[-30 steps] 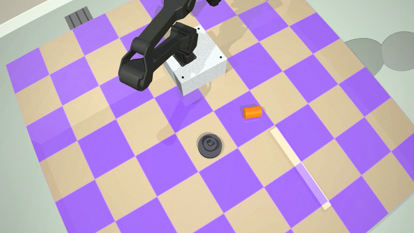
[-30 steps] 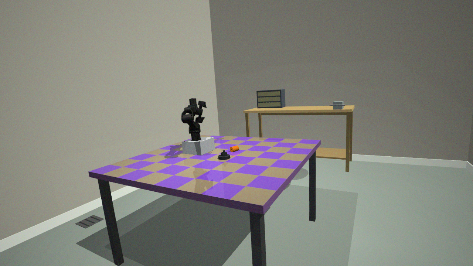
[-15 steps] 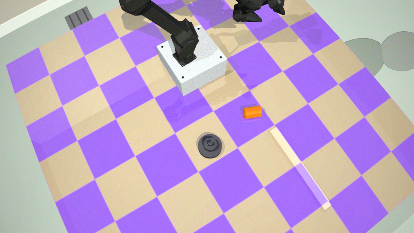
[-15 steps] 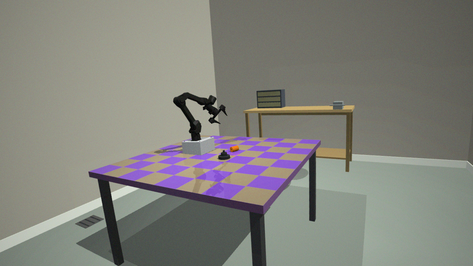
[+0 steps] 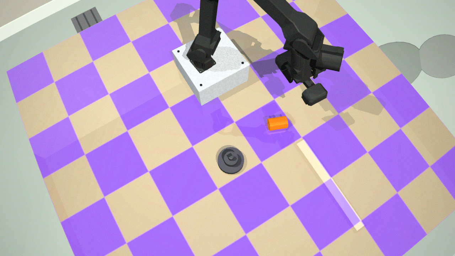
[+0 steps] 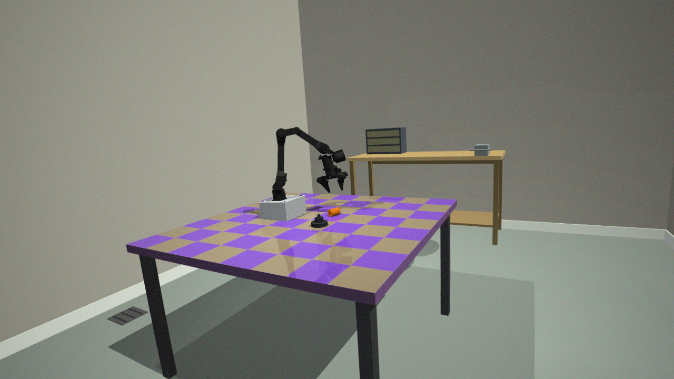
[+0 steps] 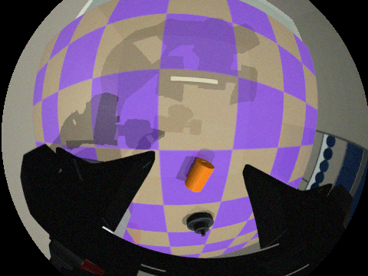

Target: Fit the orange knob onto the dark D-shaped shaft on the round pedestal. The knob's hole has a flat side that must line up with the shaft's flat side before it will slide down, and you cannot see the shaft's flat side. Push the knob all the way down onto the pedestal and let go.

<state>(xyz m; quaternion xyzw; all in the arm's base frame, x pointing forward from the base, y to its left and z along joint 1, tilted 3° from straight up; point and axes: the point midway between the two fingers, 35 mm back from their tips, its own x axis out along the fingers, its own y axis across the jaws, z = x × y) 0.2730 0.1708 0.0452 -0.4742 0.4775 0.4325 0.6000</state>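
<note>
The orange knob (image 5: 277, 123) (image 6: 334, 211) (image 7: 199, 175) lies on its side on a purple square. An end with a small dark hole shows in the wrist view; the hole's flat side cannot be made out. The dark round pedestal (image 5: 222, 165) (image 6: 318, 224) stands on a tan square near the knob, with its short shaft (image 5: 230, 156) (image 6: 318, 216) (image 7: 203, 232) pointing up and bare. My gripper (image 6: 335, 189) (image 7: 199, 162) is open and empty, high above the table. In the wrist view the knob shows between and beyond the fingertips.
The white base block (image 5: 229, 54) (image 6: 283, 208) of the arm stands behind the pedestal in the top view. A pale strip (image 5: 330, 181) (image 7: 193, 80) shows on the checkered table. A wooden bench (image 6: 433, 155) with a drawer unit (image 6: 383, 140) stands beyond the table.
</note>
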